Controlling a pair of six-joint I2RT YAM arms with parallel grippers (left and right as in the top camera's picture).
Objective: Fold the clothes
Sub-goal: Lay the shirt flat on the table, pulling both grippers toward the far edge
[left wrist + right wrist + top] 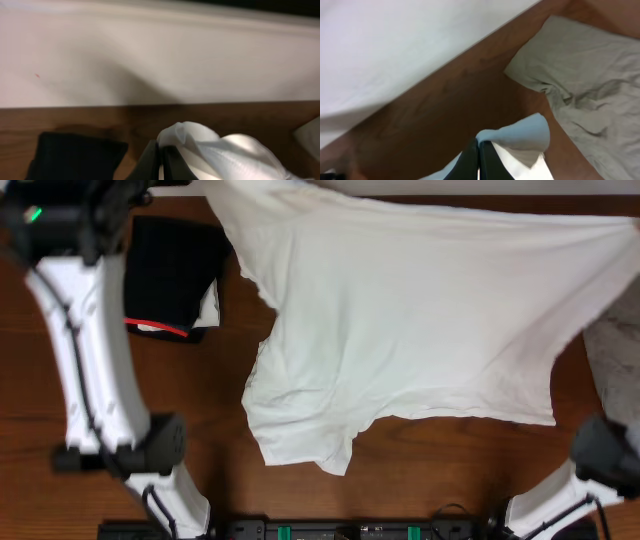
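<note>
left gripper – clamped on white T-shirt, its far-left corner | right gripper – clamped on its far-right corner | shirt's long axis runs sideways, taut between both

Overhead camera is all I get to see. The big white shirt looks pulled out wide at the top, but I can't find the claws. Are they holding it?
Observer: The left claw is. Its wrist camera shows it pinched shut on a bunched bit of the white shirt.
Operator: And the other one?
Observer: The right claw is shut on a shirt corner, and the corner flops over its tips.
Operator: What's the grey stuff at my right edge?
Observer: A crumpled grey-beige cloth lying on the table, beside that claw but not touching it.
</note>
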